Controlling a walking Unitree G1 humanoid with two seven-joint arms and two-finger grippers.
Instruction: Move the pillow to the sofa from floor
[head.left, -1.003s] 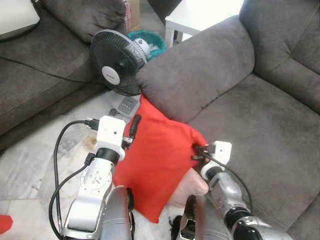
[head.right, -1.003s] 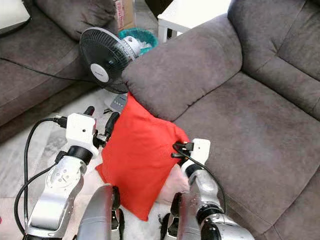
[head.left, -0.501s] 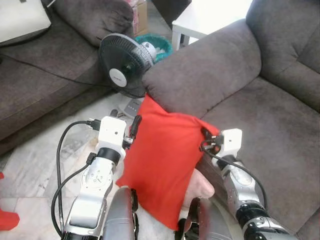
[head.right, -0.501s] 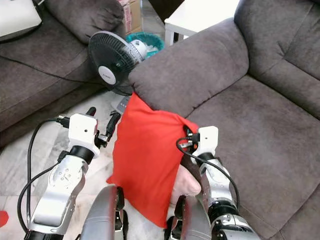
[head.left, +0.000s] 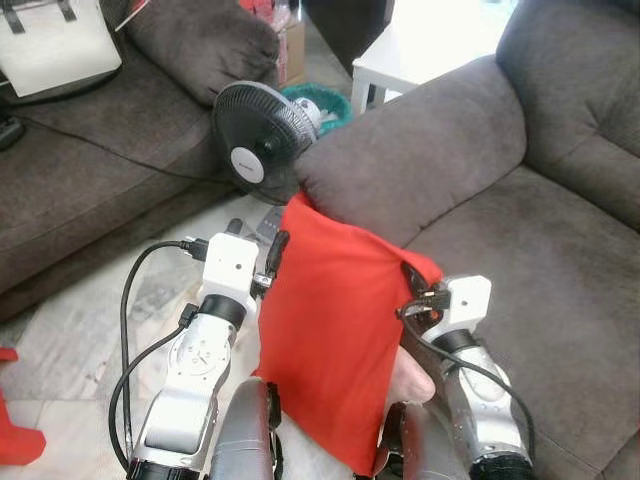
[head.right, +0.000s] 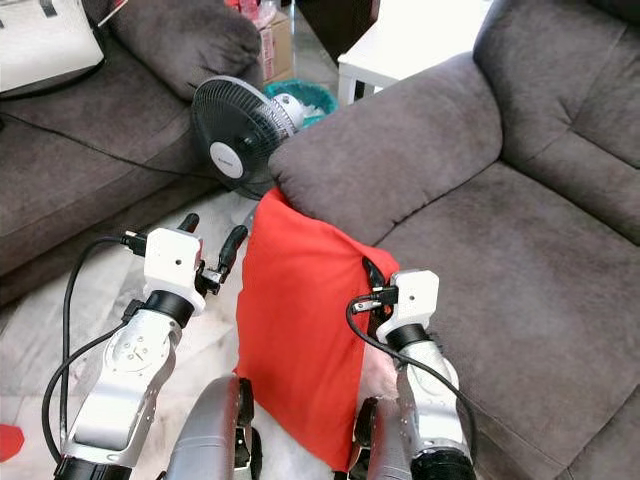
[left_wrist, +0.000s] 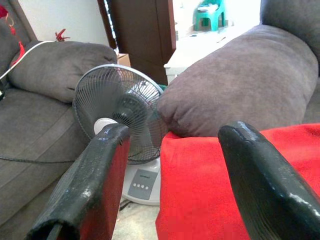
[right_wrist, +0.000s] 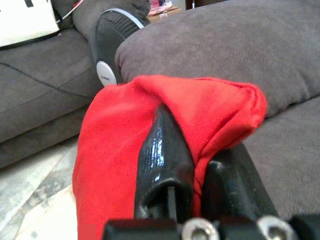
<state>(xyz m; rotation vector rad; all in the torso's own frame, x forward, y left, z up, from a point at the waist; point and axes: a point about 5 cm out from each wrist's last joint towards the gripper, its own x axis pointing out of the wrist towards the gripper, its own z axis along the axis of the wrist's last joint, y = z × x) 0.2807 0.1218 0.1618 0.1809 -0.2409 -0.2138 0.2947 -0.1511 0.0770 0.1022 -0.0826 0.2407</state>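
The red pillow (head.left: 335, 340) hung between the two arms, in front of the grey sofa (head.left: 520, 250), and its top corner touched the sofa's armrest (head.left: 420, 160). The right tool (right_wrist: 192, 165) was clamped on the pillow's right upper corner, with cloth pinched between its fingers. The left tool (left_wrist: 175, 175) was at the pillow's left edge with its fingers apart; it seemed that one finger touched the cloth. A black fan (head.left: 262, 150) stood on the floor (head.left: 70, 340) behind the pillow.
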